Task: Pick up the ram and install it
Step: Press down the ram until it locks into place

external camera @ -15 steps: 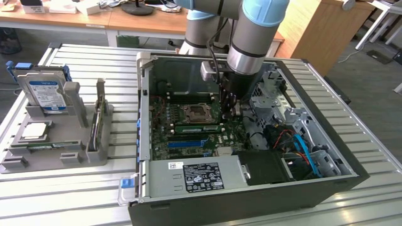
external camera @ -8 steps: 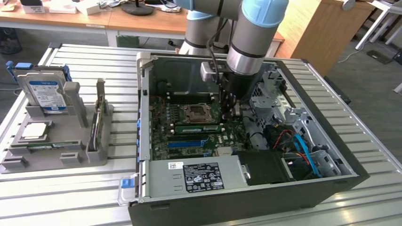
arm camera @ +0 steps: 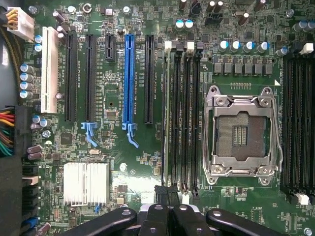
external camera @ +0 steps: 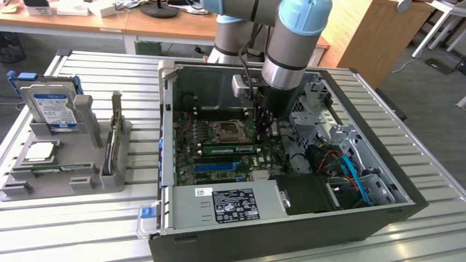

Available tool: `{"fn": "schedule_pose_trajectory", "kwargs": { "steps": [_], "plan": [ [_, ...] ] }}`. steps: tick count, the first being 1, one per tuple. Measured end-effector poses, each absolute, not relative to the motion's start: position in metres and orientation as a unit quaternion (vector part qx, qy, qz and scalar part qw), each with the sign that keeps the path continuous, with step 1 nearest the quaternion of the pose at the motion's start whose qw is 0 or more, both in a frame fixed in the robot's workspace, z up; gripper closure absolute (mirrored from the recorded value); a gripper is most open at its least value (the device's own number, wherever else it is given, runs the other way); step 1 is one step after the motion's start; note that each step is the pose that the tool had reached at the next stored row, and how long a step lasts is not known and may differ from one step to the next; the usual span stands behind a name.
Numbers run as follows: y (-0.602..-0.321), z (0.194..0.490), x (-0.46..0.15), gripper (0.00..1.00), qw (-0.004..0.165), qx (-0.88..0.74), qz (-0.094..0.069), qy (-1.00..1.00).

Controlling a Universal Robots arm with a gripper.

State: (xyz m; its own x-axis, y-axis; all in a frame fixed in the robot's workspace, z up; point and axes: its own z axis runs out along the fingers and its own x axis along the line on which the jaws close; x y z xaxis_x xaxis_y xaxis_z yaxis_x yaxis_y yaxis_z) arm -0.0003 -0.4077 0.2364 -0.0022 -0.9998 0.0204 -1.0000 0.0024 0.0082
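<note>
Nearest in the exterior view, the slatted metal bench [external camera: 73, 229] carries an open computer case [external camera: 291, 234], with its grey power supply [external camera: 226, 204] along the closest edge. Behind that lies the green motherboard. The ram [external camera: 229, 148] stands in a memory slot just beside the empty processor socket [external camera: 224, 131], on the side nearer the power supply.

The tool [external camera: 266, 134] hangs upright inside the case, with its dark fingers low over the board near the end of the ram that lies toward the exterior view's right. Its fingers are closed together, and nothing shows between them. In the wrist view the tool [arm camera: 167, 216] sits at one end of the bank of memory slots. The ram [arm camera: 168, 118] shows edge-on in the slot farthest from the socket [arm camera: 241, 132]. A blue expansion slot [arm camera: 129, 73] and a silver finned heatsink [arm camera: 86, 183] lie beyond it.

To the exterior view's left, apart from the case, a grey holder [external camera: 95, 183] carries a blue-labelled hard drive [external camera: 54, 106] upright and a square silver-topped processor [external camera: 42, 152] lying flat.

Farther back, the grey and blue arm [external camera: 291, 49] rises from the case, and wooden desks [external camera: 87, 22] stand behind.
</note>
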Motion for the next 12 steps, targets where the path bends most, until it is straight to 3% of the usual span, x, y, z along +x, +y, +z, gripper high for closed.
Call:
{"fn": "schedule_pose_trajectory", "kwargs": {
  "steps": [12],
  "plan": [
    [-0.4048, 0.2315, -0.0004, 0.90, 0.009, 0.706, 0.005, -0.708]
  ]
}}
